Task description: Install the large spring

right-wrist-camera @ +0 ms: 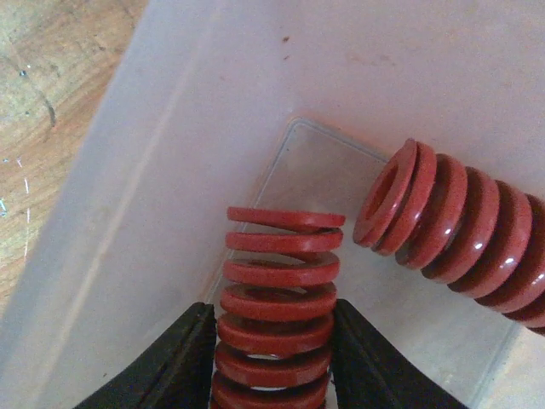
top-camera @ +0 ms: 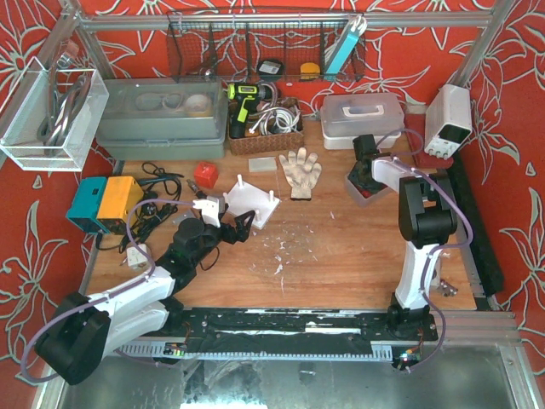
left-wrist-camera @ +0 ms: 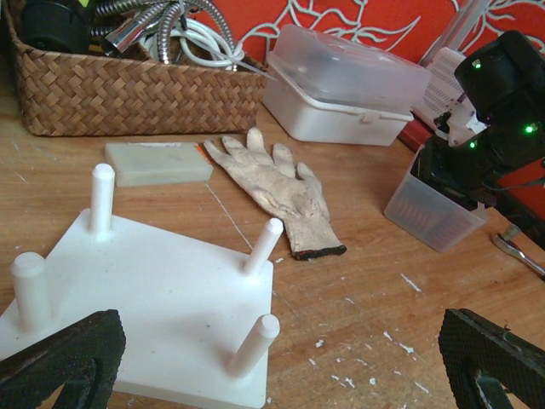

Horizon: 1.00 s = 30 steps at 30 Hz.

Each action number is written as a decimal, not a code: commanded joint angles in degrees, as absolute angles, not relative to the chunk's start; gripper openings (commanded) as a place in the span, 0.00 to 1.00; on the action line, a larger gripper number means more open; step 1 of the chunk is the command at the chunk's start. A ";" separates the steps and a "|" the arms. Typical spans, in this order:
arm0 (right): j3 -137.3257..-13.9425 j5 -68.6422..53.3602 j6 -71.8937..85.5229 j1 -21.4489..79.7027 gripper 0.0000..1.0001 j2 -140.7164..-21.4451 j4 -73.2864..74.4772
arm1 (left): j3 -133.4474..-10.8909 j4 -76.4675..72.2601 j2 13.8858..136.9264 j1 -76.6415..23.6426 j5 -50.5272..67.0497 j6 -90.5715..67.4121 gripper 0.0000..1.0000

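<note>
My right gripper (right-wrist-camera: 272, 362) reaches down into a clear plastic bin (right-wrist-camera: 162, 170) at the right back of the table and is shut on a red coil spring (right-wrist-camera: 277, 290), a black finger against each side. A second red spring (right-wrist-camera: 460, 230) lies on the bin floor to its right. From above, the right gripper (top-camera: 366, 164) sits over the bin (top-camera: 364, 194). The white peg plate (top-camera: 253, 201) with four upright pegs lies mid-table. My left gripper (top-camera: 239, 227) is open and empty, just short of the plate's (left-wrist-camera: 153, 307) near edge; its fingers (left-wrist-camera: 64, 354) are spread wide.
A white work glove (top-camera: 300, 170) lies behind the plate, with a wicker basket (top-camera: 264, 136) of tools and a lidded white box (top-camera: 362, 119) further back. A red block (top-camera: 205, 175), a teal and orange box (top-camera: 104, 203) and cables sit at the left. White chips litter the wood.
</note>
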State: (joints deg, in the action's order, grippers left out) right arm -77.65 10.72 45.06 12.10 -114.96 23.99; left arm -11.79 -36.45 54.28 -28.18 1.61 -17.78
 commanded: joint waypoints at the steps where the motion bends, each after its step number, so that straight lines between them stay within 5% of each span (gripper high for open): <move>1: -78.32 11.71 42.62 12.03 0.39 -117.07 23.88 | -13.62 -37.20 53.85 -28.56 0.88 -16.76 1.00; 15: -74.60 11.47 34.73 12.04 0.12 -109.00 20.13 | -13.76 -36.94 54.00 -28.56 0.46 -16.76 1.00; 30: -68.01 6.19 26.45 12.65 0.02 -95.06 18.15 | -14.50 -35.55 55.08 -28.56 -2.55 -18.75 1.00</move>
